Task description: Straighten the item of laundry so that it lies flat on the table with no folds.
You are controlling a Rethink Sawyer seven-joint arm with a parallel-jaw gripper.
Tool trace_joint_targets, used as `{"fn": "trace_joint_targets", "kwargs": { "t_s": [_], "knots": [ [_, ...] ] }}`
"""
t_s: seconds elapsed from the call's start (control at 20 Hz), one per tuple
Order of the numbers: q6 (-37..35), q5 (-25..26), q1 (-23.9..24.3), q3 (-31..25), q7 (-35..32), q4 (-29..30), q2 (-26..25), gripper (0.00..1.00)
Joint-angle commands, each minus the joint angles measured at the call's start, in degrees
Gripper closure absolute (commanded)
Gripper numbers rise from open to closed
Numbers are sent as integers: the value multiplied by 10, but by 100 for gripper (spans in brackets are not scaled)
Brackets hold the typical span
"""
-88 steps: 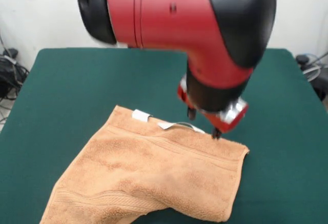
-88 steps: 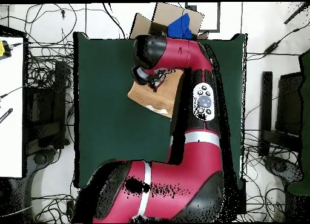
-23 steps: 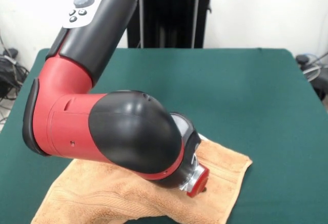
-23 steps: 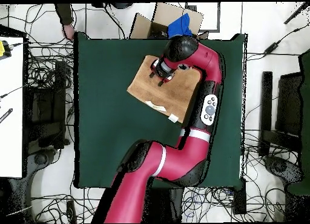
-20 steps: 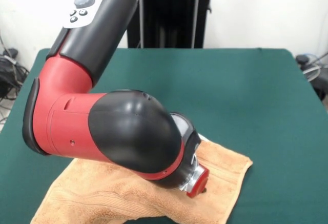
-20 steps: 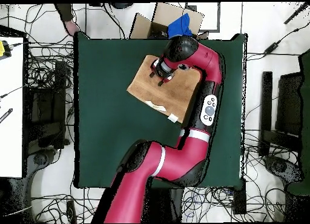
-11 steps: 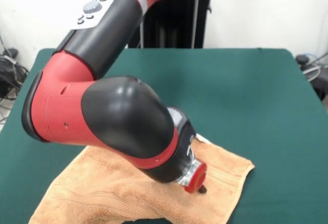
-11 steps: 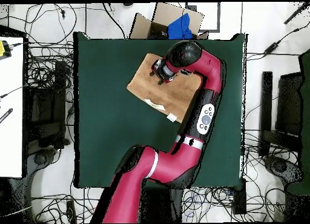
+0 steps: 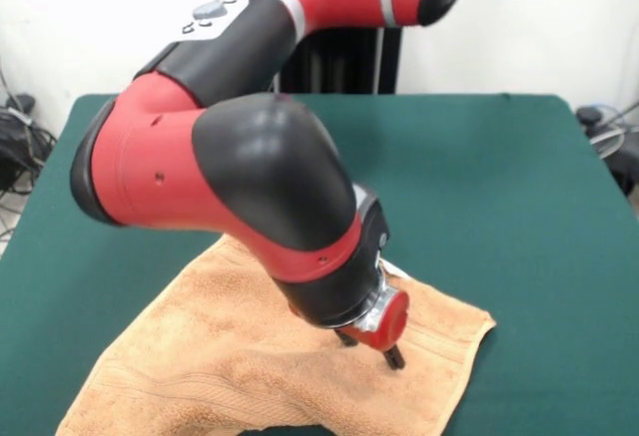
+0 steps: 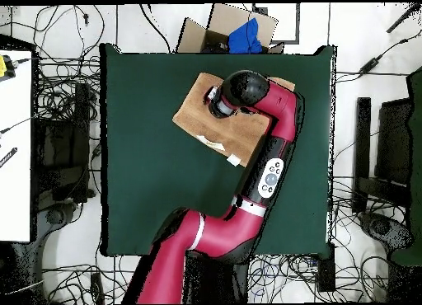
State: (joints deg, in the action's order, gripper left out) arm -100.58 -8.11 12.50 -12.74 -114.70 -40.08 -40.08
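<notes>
The item of laundry (image 9: 200, 356), an orange-tan terry towel, lies skewed near the table's (image 9: 519, 187) front edge. Its front edge looks rolled under in the front view, and a white tag (image 9: 395, 270) peeks out at its far edge. My gripper (image 9: 371, 349) points down over the towel's right part, open, with its two dark fingertips (image 9: 395, 359) spread and at or just above the cloth. From overhead, the gripper (image 10: 216, 100) is over the towel (image 10: 198, 119), the arm hides much of the cloth, and the table (image 10: 148, 170) spreads wide around it.
A cardboard box holding something blue (image 10: 243, 31) stands just beyond the table's edge at the top of the overhead view. Cables lie all round the table, and a white bench (image 10: 15, 145) stands at the left.
The gripper came down over the towel's right part. In the last half second the arm shifted and both fingers came into sight. The towel barely shifted.
</notes>
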Motion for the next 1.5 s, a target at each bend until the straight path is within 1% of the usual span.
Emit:
{"fn": "trace_joint_targets", "kwargs": {
  "t_s": [0.05, 0.25, 0.6, 0.85, 0.95, 1.2, 1.25, 1.35, 1.45, 1.5],
  "knots": [
    [290, 119, 8, 33, 215, 79, -194, 0],
    [291, 102, 15, 52, 222, 73, -202, 0],
    [272, 89, 27, 86, 214, 59, -213, 0],
    [284, 81, 32, 109, 215, 40, -226, 0],
    [286, 75, 35, 118, 215, 42, -225, 0],
    [299, 61, 40, 147, 232, 33, -227, 0],
    [276, 61, 42, 160, 229, 40, -218, 0],
    [253, 66, 44, 175, 230, 34, -213, 0],
    [232, 68, 46, 192, 230, 29, -207, 0],
    [232, 66, 47, 197, 233, 25, -207, 0]
  ]
}}
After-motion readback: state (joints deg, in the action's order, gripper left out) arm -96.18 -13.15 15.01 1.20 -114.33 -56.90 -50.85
